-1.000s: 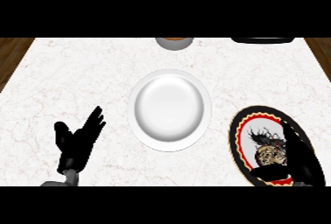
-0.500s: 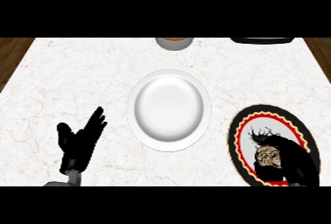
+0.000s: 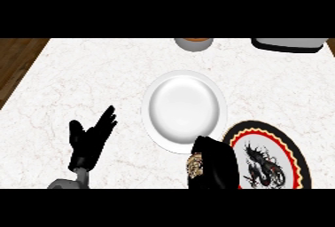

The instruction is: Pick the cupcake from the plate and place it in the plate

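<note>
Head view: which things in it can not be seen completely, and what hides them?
- Cupcake: mostly hidden behind the right hand curled round it.
- Patterned plate: left side covered by that hand; lower rim cut by the bottom edge.
- Round object and dark object: cut by the top edge, not identifiable.

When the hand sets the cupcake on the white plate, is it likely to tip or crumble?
The cupcake looks short and wide, so tipping seems unlikely. The right hand curls round it; cake is probably soft and may dent. The white plate looks smooth, so it might slide.
</note>
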